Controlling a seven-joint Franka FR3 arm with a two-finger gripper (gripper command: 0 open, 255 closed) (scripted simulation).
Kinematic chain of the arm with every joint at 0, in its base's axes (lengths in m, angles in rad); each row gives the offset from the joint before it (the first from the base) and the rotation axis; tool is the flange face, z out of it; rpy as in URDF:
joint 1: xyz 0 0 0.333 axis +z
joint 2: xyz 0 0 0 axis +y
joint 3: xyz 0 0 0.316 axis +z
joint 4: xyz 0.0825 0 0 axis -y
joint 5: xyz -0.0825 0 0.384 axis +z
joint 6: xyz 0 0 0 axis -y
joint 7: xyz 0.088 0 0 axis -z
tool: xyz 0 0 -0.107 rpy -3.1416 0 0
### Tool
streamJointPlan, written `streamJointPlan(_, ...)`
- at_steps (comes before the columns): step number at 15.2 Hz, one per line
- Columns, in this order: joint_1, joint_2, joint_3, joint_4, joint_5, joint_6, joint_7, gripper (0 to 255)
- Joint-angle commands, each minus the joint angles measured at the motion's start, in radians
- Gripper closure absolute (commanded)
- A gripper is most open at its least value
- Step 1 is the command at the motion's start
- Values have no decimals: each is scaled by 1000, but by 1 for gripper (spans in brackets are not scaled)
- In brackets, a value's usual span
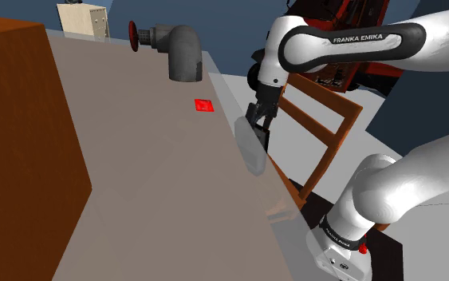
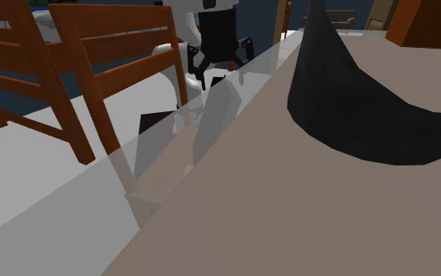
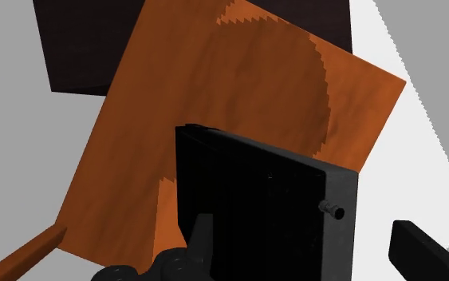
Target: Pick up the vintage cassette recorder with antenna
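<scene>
Here's the wide grey-brown table (image 1: 159, 184), running up through the shoulder view, with a big brown box (image 1: 23, 144) parked along that view's left. The white arm (image 1: 350, 40) swings in from the right and bends down toward the table's right-hand edge. Just off that edge sits a wooden chair (image 1: 326, 128). Up at the far end there's a grey pipe elbow (image 1: 183, 52) with a red wheel (image 1: 134, 35) on its side, and a beige box (image 1: 83, 17) behind it.

Now the one that matters: the cassette recorder (image 1: 251, 148), a flat slab, grey from outside, is standing on end and leaning right at that table edge. From the second exterior view the recorder (image 2: 215, 118) is straight below the gripper (image 2: 217, 77). Whether its lower end touches the table, I can't tell.

The gripper (image 1: 258, 120) is directly over its upper end. Through the wrist view, the recorder (image 3: 254, 207) looks black and sits between the gripper's (image 3: 302, 231) fingers, which stand wide apart. One overlaps the recorder's face, and the other stands clear of its edge with a gap showing. Nothing is clasped here.

A small knob (image 3: 334, 211) juts from the recorder's corner, and a red square (image 1: 205, 104) lies on the table nearby.
</scene>
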Motion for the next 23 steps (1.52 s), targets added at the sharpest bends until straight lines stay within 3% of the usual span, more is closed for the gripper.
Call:
streamJointPlan(1,0,0,0,-4,0,4,-1,0)
streamJointPlan(2,0,0,0,-3,0,4,0,255)
streamJointPlan(11,0,0,-1,-4,0,4,-1,255)
streamJointPlan(23,-1,-6,-5,153,-6,-158,15,255)
